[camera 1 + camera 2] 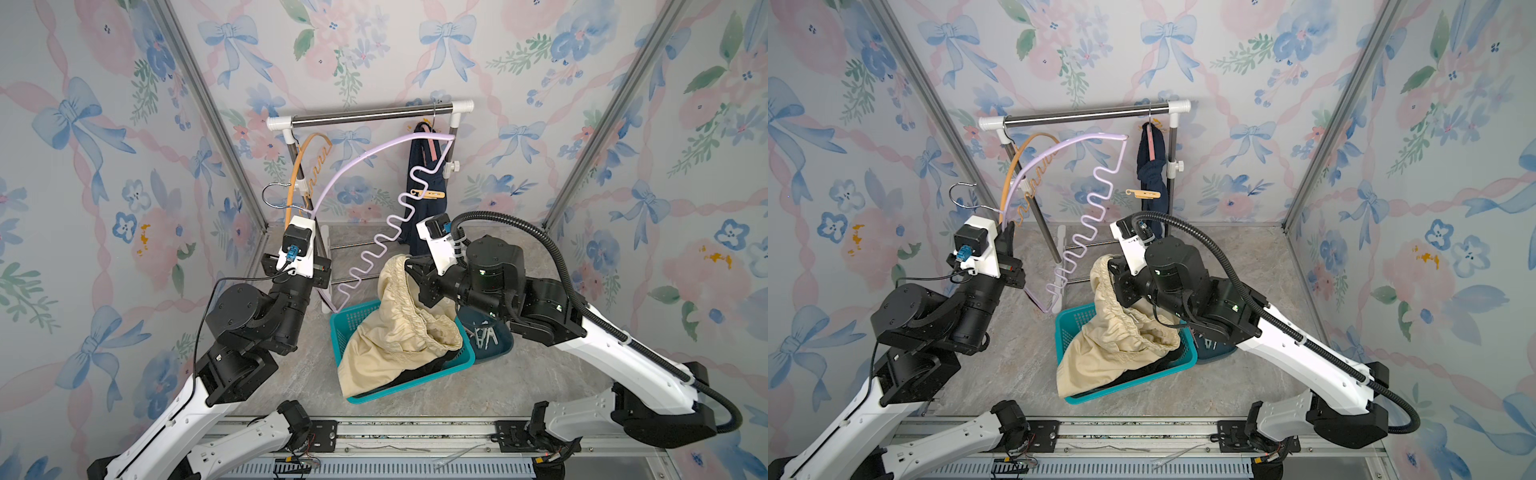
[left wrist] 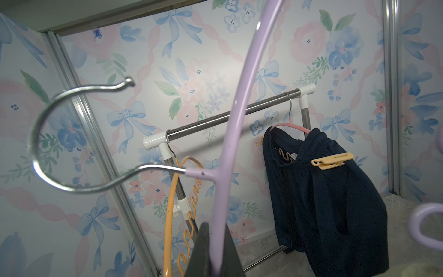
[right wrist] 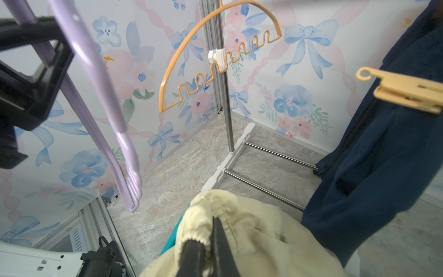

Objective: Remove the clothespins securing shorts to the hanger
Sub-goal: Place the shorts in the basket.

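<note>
The left gripper (image 2: pixel 215 249) is pinching the bare purple hanger (image 2: pixel 231 124), holding it clear. The right gripper (image 3: pixel 211 244) is pinching the cream shorts (image 1: pixel 399 328) over the basket (image 1: pixel 345 324), probably to drop them. A yellow clothespin (image 2: pixel 333 160) is gripping the hanging navy shorts (image 2: pixel 323 203).

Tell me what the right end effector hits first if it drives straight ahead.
Past the cream shorts it grips, the right end effector likely meets the rack's white foot or floor beside it; depth is unclear.
</note>
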